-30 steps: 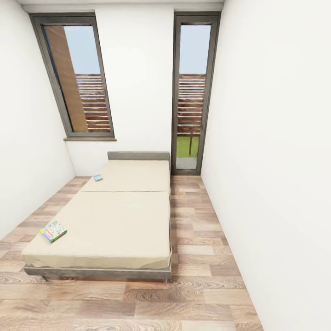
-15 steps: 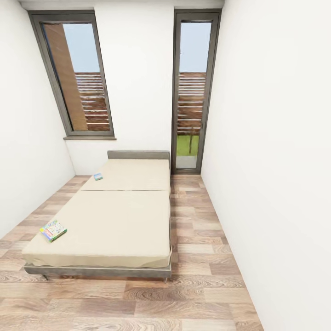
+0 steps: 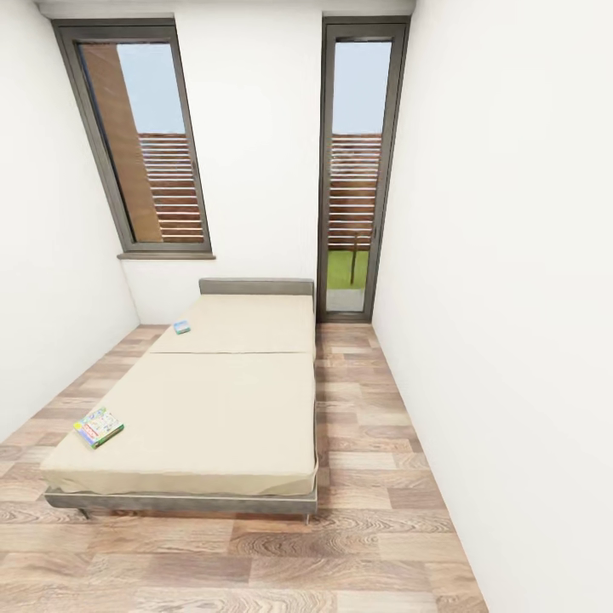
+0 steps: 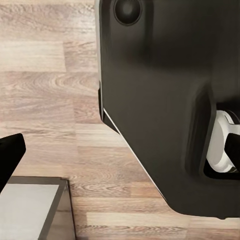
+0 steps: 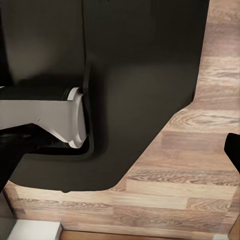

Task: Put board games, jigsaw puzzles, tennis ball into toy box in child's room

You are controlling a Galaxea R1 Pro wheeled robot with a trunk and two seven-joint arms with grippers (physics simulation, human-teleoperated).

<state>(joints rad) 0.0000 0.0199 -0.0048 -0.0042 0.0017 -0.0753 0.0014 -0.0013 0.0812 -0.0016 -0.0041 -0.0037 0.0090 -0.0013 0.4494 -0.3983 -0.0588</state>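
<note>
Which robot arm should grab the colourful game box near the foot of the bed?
Probably the left. The game box lies at the bed's near left corner, on the robot's left.

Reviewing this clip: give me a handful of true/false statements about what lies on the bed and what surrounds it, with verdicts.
1. Two board games lie on the beige mattress of the grey-framed bed. True: a white and green game box and a small blue game box.
2. The small blue box lies nearer the grey headboard than the white and green box. True.
3. The two boxes are stacked on each other. False: they lie far apart, both along the mattress's left edge.
4. The floor is grey carpet. False: it is a wood-plank floor.
5. A tall dark-framed window stands right of the headboard. True.
</note>
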